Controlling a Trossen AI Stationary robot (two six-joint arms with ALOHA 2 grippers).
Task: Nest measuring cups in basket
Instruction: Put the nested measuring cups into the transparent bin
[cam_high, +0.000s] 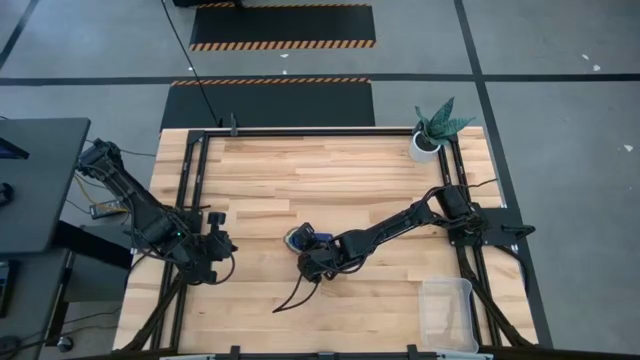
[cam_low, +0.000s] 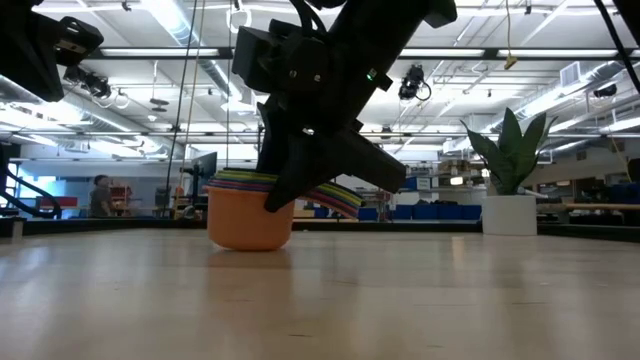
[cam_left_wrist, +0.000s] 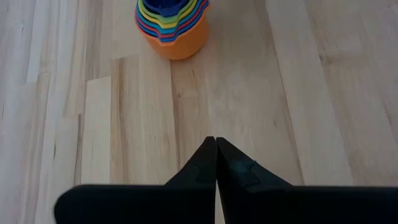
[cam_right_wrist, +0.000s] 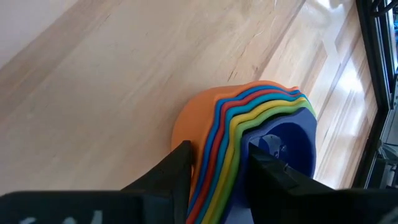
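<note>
The measuring cups (cam_high: 302, 237) stand nested in one stack in the middle of the table, the orange one (cam_low: 248, 222) outermost and a dark blue one (cam_right_wrist: 289, 134) innermost. The stack also shows in the left wrist view (cam_left_wrist: 172, 25). My right gripper (cam_right_wrist: 217, 163) reaches in from the table's right and is shut on the stack at its handle side. My left gripper (cam_left_wrist: 216, 142) is shut on nothing and hovers near the table's left edge (cam_high: 215, 245). The clear basket (cam_high: 447, 312) stands at the near right corner. My right gripper pinches the layered handles (cam_right_wrist: 227, 155) of the nested cups where they leave the rims. One finger (cam_right_wrist: 177, 171) lies against the orange outer side and the other (cam_right_wrist: 273, 177) on the dark blue inner side. The fingers slant down from the table's near right. The orange cup's base rests on the table.
A white plant pot (cam_high: 426, 143) stands at the far right corner. Black frame rails (cam_high: 195, 180) run along the table's edges. A dark cable (cam_high: 292, 298) loops in the air by my right gripper. Bare wood lies between the cups and the basket.
</note>
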